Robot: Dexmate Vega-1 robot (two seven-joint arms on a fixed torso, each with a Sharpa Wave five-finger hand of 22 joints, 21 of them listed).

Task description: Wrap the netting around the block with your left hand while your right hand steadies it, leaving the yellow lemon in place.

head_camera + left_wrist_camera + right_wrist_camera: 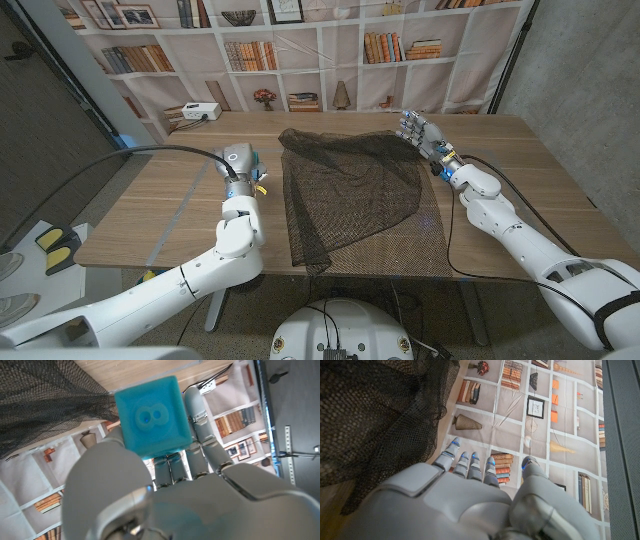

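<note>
Left hand (165, 495) gripping the blue block (152, 415); right hand (420, 133) empty, fingers apart, beside the netting (350, 190).

even, soft indoor light, no glare. the head view is sharp, its edges slightly bowed. past the left hand (170, 505) fingers the blue block (152, 415) looks soft; the right hand (470, 500) blurs close up.

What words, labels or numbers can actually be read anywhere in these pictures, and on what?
None can be read.
Book spines on the backdrop shelves: too small and blurred to read.
Blue block held by the left hand: only an embossed mark like two joined circles, no letters.
White box at the table's far edge: no legible label.
Black netting and right hand: no text.
</note>
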